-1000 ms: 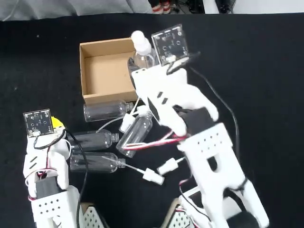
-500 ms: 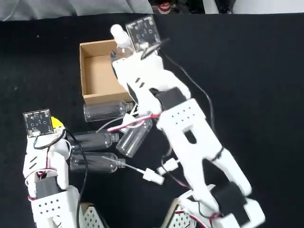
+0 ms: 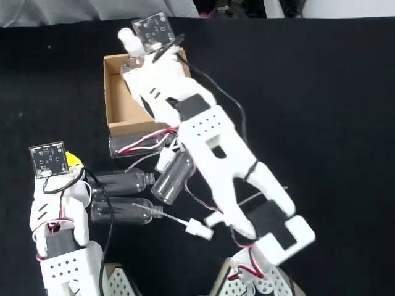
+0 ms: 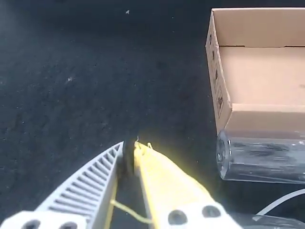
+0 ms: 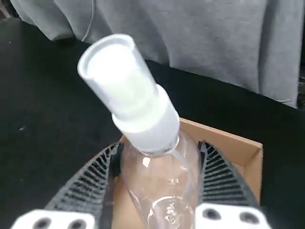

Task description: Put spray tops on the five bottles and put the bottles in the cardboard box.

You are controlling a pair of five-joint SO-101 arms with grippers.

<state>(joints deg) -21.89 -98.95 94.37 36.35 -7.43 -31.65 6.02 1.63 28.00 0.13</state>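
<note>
Over the brown cardboard box point(image 3: 107, 92): clear plastic bottle point(image 5: 155, 179), white spray top point(image 5: 126, 90) fitted, grasped by right gripper point(image 5: 159, 148), not yet boxed. Before the box: four uncapped bottles point(image 3: 139, 145) outstanding; left gripper point(image 4: 131, 151) clenched, empty.

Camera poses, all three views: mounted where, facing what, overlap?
High view: fixed above table, looking down on white left arm, white right arm, brown cardboard box.
Left wrist view: on left arm, looking past shut left gripper toward box.
Right wrist view: on right arm, looking along right gripper clamping spray-topped clear bottle.
Shared: box in all three.
</note>
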